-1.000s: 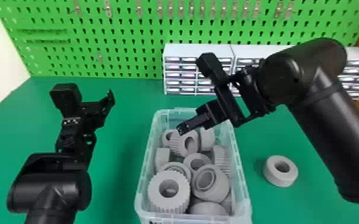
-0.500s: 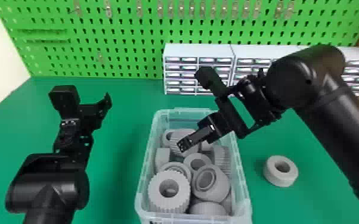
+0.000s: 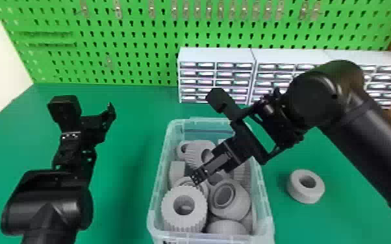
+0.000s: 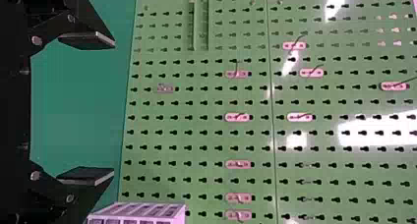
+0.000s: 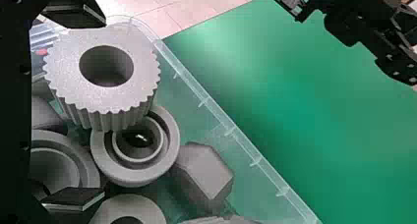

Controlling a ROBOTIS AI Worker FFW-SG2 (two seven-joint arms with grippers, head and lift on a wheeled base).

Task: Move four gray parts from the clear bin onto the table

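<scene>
The clear bin (image 3: pixel 159 181) holds several gray parts, among them a toothed gear (image 3: pixel 184 211) near its front. My right gripper (image 3: pixel 194 177) is over the bin, just behind that gear. In the right wrist view my right gripper (image 5: pixel 101 108) stands open, with the gear (image 5: pixel 105 94) by one finger and a gray ring (image 5: pixel 135 140) beyond the fingertips. One gray ring (image 3: pixel 306 186) lies on the table right of the bin. My left gripper (image 3: pixel 89 107) is parked above the table at the left; in the left wrist view the left gripper (image 4: pixel 113 108) is open with nothing between its fingers.
White drawer cabinets (image 3: pixel 216 55) stand behind the bin, in front of a green pegboard (image 3: pixel 139 39). Green table surface (image 3: pixel 126 181) stretches between the left arm and the bin. The bin's raised walls surround the parts under the right gripper.
My right gripper has moved down and toward the bin's front, nearer the toothed gear. The left arm has shifted only slightly.
</scene>
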